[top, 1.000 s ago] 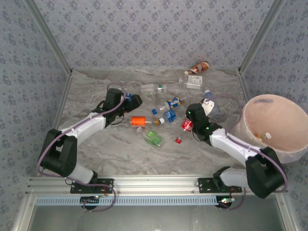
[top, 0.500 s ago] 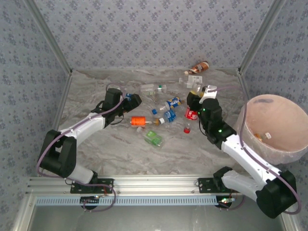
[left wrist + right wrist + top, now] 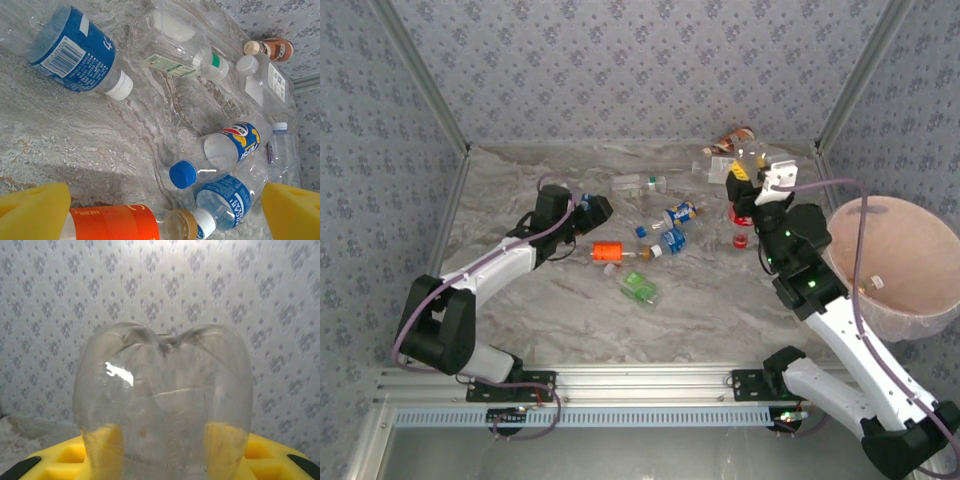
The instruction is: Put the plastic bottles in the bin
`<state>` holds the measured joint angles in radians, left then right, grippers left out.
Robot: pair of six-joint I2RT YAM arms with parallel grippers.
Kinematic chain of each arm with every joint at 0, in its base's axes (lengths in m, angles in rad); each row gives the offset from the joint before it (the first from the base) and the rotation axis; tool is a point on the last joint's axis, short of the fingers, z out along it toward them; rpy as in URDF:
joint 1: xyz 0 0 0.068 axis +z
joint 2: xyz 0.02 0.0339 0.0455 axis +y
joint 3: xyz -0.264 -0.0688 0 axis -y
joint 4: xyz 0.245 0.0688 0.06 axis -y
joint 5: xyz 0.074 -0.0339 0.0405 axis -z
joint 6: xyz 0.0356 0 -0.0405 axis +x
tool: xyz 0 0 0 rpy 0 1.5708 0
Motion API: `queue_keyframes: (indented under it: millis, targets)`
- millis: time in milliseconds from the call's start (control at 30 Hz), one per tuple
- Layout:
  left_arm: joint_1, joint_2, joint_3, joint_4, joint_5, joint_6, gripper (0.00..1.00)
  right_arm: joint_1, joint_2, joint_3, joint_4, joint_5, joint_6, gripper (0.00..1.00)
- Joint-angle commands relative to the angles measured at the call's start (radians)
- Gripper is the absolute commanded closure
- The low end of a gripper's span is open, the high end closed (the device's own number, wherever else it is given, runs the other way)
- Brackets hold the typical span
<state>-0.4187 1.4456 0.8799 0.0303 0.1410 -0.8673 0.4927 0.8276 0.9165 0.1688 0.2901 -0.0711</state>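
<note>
right gripper [image 3: 752, 188] clamps a clear bottle [image 3: 162, 400] near the table's [image 3: 570, 315] far-right corner; the bin [image 3: 890, 203] lies to its right

You are raising the right gripper [image 3: 740, 185] off the table [image 3: 570, 310] and swinging it closer to the bin [image 3: 920, 225]. Its pads are finishing closing on the red-labelled bottle [image 3: 740, 214], which is travelling up with it, cap hanging downward.

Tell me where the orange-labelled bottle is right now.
In the top view the orange-labelled bottle lies on its side mid-table, just below the open left gripper, with a green bottle nearer the arms' bases.
</note>
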Motion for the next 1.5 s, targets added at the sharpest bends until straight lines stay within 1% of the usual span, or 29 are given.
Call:
queue_keyframes:
  millis: [0, 67, 233, 433, 600, 733, 833, 900, 1067, 1133, 1267, 1333, 1467]
  targets:
    - [0.003, -0.020, -0.006, 0.030, -0.005, -0.020, 0.02, -0.008, -0.034, 0.068, 0.033, 0.035, -0.131, 0.65]
    - [0.003, -0.016, -0.003, 0.031, 0.000, -0.025, 0.02, -0.011, -0.043, 0.092, 0.032, 0.068, -0.171, 0.64]
    - [0.004, -0.016, 0.000, 0.028, -0.003, -0.034, 0.02, -0.022, -0.056, 0.148, 0.046, 0.193, -0.226, 0.65]
    - [0.003, -0.012, 0.004, 0.029, -0.004, -0.044, 0.02, -0.074, -0.054, 0.201, 0.060, 0.310, -0.324, 0.65]
    - [0.004, -0.001, 0.015, 0.028, 0.002, -0.047, 0.02, -0.170, -0.053, 0.214, 0.093, 0.343, -0.407, 0.65]
    - [0.002, 0.006, 0.034, 0.023, 0.013, -0.045, 0.02, -0.272, -0.056, 0.199, 0.124, 0.372, -0.484, 0.64]
    - [0.004, 0.012, 0.040, 0.023, 0.017, -0.047, 0.02, -0.358, -0.060, 0.185, 0.120, 0.374, -0.506, 0.64]
    - [0.002, 0.017, 0.046, 0.022, 0.022, -0.047, 0.02, -0.407, -0.070, 0.169, 0.099, 0.368, -0.490, 0.64]
    - [0.002, 0.044, 0.064, 0.028, 0.046, -0.063, 0.02, -0.505, -0.125, 0.077, 0.003, 0.379, -0.335, 0.63]
    - [0.002, 0.055, 0.070, 0.033, 0.060, -0.071, 0.02, -0.558, -0.137, 0.051, -0.027, 0.343, -0.298, 0.63]
    - [0.002, 0.086, 0.103, 0.025, 0.090, -0.075, 0.02, -0.682, -0.143, 0.051, -0.169, 0.221, -0.167, 0.61]
    - [0.000, 0.102, 0.124, 0.021, 0.102, -0.077, 0.02, -0.714, -0.154, 0.044, -0.224, 0.190, -0.107, 0.59]
    - [-0.008, 0.133, 0.155, 0.022, 0.126, -0.093, 0.02, -0.729, -0.173, 0.027, -0.336, 0.212, -0.034, 0.56]
